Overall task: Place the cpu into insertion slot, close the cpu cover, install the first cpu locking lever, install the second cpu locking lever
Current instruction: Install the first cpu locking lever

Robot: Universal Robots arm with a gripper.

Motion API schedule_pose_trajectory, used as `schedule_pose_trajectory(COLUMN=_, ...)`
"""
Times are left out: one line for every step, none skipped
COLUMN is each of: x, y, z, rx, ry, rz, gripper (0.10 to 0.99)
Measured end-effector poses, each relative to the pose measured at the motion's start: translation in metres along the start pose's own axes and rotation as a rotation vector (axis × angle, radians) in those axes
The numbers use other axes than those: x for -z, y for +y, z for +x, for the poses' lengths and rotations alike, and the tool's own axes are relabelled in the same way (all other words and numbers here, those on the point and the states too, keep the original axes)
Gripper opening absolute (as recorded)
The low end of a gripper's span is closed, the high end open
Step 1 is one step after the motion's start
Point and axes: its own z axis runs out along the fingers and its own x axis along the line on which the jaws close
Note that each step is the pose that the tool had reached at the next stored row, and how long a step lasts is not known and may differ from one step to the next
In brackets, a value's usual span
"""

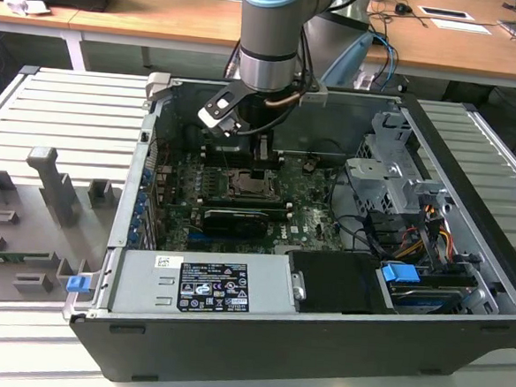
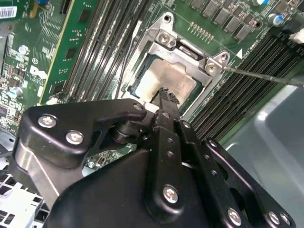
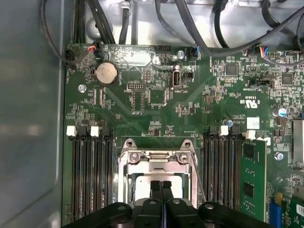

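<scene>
Two black fingers point(image 3: 156, 190) of your gripper point(image 2: 164, 92) are pressed together with nothing pinched between them, and you can see that in both wrist views. In the exterior view your arm comes straight down into the open computer case point(image 1: 273, 358), and the gripper point(image 1: 261, 170) hangs right over the insertion slot point(image 1: 248, 186) in the middle of the green motherboard point(image 3: 142, 109). The cpu point(image 2: 173, 80) already sits in that slot, its pale face showing through the cut-out of the cpu cover point(image 2: 190, 59). That silver frame lies down flat over the chip, between the two banks of long black memory slots point(image 3: 90, 166). In the first wrist view the closed tips of the gripper point(image 3: 161, 184) meet over the pale face of the cpu point(image 3: 140, 183), just inside the edge of the cpu cover point(image 3: 156, 159). You cannot tell from these views whether the tips actually touch the chip. One thin metal locking lever point(image 2: 261, 76) runs off from a screwed corner of the cover and across the neighbouring memory slots. Whether it is latched cannot be made out.
</scene>
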Motion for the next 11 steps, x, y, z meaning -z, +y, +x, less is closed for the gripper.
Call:
schedule_pose_trajectory(x=0.0001, y=-0.0015, z=0.0000, rx=0.000, ry=0.0000, rz=0.000, gripper=0.106)
schedule_pose_trajectory(x=0.0007, y=-0.0020, z=-0.0001, rx=0.000, ry=-0.0002, rz=0.000, gripper=0.106)
schedule_pose_trajectory(x=0.0037, y=-0.0019, z=-0.0002, rx=0.000, ry=-0.0001, rz=0.000, gripper=0.106)
schedule_pose_trajectory(x=0.0077, y=-0.0017, z=-0.0003, rx=0.000, ry=-0.0001, rz=0.000, gripper=0.106)
schedule_pose_trajectory(x=0.0130, y=-0.0014, z=-0.0005, rx=0.000, ry=0.0000, rz=0.000, gripper=0.106)
schedule_pose_trajectory(x=0.0174, y=-0.0012, z=-0.0006, rx=0.000, ry=-0.0001, rz=0.000, gripper=0.106)
schedule_pose_trajectory(x=0.0210, y=-0.0010, z=-0.0008, rx=0.000, ry=-0.0001, rz=0.000, gripper=0.106)
schedule_pose_trajectory(x=0.0297, y=-0.0007, z=-0.0011, rx=0.000, ry=-0.0002, rz=0.000, gripper=0.106)
schedule_pose_trajectory(x=0.0362, y=-0.0003, z=-0.0013, rx=0.000, ry=0.0000, rz=0.000, gripper=0.106)
schedule_pose_trajectory(x=0.0415, y=-0.0001, z=-0.0015, rx=0.000, ry=0.0000, rz=0.000, gripper=0.106)
schedule_pose_trajectory(x=0.0472, y=0.0002, z=-0.0017, rx=0.000, ry=-0.0001, rz=0.000, gripper=0.106)
